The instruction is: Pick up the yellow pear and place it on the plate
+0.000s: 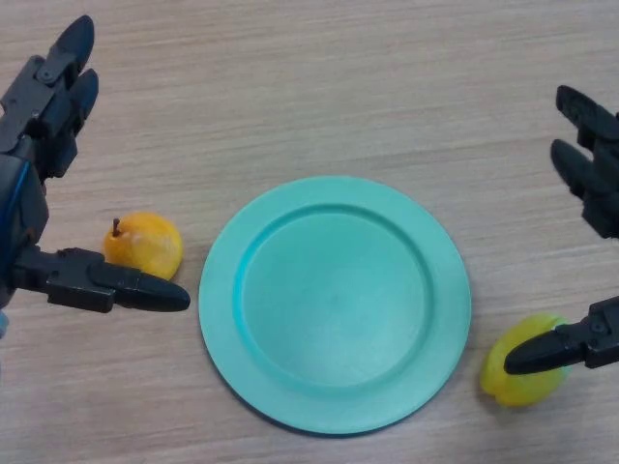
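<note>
A yellow pear (145,244) lies left of the teal plate (335,304); another yellow fruit (523,373), perhaps a lemon, right.

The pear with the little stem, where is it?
The pear lies on the table left of the plate, just behind the left hand's thumb.

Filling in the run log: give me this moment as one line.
left hand: open, beside yellow pear | right hand: open, thumb over yellow-green fruit | plate: empty | pear: on table, not grasped
</note>
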### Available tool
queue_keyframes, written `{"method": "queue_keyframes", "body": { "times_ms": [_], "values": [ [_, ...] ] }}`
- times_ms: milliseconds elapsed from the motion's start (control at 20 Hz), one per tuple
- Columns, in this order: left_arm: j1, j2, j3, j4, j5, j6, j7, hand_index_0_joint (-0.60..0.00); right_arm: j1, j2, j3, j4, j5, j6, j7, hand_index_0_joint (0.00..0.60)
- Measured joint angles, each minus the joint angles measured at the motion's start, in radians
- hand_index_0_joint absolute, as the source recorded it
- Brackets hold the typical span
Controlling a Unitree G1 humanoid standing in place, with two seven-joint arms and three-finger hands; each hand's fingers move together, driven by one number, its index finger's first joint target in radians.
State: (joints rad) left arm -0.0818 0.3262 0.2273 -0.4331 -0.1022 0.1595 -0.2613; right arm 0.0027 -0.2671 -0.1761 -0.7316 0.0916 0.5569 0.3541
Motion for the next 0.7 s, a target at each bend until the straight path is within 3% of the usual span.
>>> {"method": "queue_keyframes", "body": {
  "times_ms": [700],
  "values": [
    [0.001,0.007,0.01,0.211,0.034,-0.081,0.0,0.0,-0.015,-0.001,0.0,0.037,0.0,0.002,-0.002,0.0]
  ]
}}
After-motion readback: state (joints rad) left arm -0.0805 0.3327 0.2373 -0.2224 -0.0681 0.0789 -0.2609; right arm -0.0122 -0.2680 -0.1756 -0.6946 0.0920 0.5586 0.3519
